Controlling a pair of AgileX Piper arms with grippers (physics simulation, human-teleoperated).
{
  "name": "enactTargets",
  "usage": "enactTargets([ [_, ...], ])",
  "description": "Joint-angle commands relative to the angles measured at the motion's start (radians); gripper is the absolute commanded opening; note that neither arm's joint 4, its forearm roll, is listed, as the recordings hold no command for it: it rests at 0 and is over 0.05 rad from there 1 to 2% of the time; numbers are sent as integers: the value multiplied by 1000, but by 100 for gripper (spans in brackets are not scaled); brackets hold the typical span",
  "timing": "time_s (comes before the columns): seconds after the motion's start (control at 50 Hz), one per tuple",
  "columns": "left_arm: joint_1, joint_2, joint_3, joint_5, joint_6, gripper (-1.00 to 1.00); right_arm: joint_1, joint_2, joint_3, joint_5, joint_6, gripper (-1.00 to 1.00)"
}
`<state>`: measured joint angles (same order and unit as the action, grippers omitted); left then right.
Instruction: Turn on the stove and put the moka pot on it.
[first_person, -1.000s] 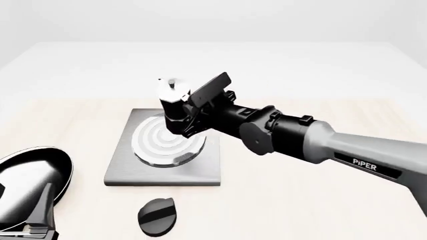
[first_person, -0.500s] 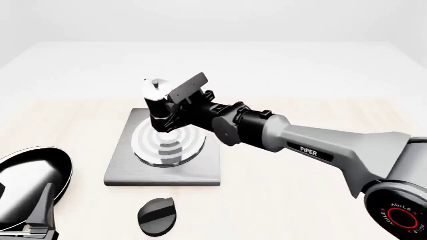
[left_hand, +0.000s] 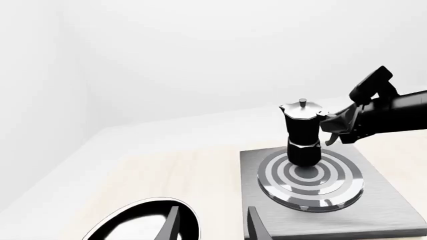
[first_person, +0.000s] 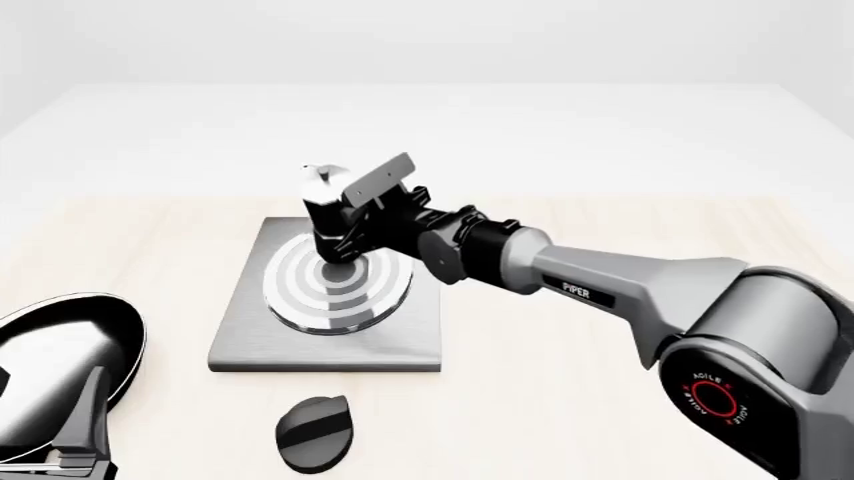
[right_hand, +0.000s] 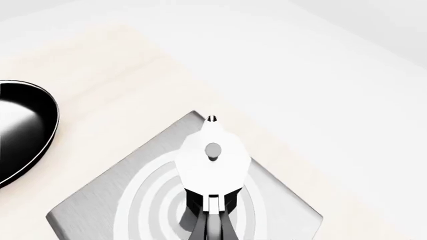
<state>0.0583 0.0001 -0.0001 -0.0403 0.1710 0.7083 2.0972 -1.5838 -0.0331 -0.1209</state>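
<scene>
The moka pot (first_person: 324, 205), with a black body and a silver top, stands upright over the centre of the stove's ring burner (first_person: 300, 295). In the left wrist view the moka pot (left_hand: 303, 131) has its base at the burner's centre, touching or nearly so. My right gripper (first_person: 351, 228) is shut on the pot's side handle. The right wrist view looks down on the pot's silver lid (right_hand: 212, 162). The grey stove slab (first_person: 407, 340) lies flat. Its black knob (first_person: 314, 432) sits apart, in front of the slab. My left gripper (left_hand: 213, 229) is open and empty.
A black frying pan (first_person: 60, 350) lies at the front left, under and beside my left gripper (first_person: 67, 440). It also shows in the right wrist view (right_hand: 20, 130). The right arm reaches across the table from the right side to the slab.
The right arm has carried the moka pot left and then slightly back right, and lowered it onto the burner's centre. The left arm, the knob and the pan have not moved.
</scene>
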Motion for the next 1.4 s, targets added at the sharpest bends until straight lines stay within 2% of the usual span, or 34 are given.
enactTargets([
  [0.02,2,0,0,0,0,100,-8,26,-25,-8,17,-100],
  [0.46,0,0,0,4,-4,100,1,73,-32,5,56,-100],
  [0.72,0,0,0,3,-3,100,-7,59,-25,15,42,-100],
  [0.74,0,0,0,3,-4,100,-8,55,-25,18,41,100],
  [1.08,-7,0,0,-6,-1,100,-1,-76,35,45,-6,100],
  [1.2,-3,0,0,-9,0,100,13,-150,84,49,-47,100],
  [1.24,-3,0,0,-11,2,100,12,-178,93,59,-42,100],
  [1.3,2,0,0,-12,5,100,26,-241,127,67,-66,100],
  [1.32,2,0,0,-12,6,100,31,-256,139,63,-92,100],
  [1.4,1,0,0,-10,5,100,39,-306,159,82,-95,100],
])
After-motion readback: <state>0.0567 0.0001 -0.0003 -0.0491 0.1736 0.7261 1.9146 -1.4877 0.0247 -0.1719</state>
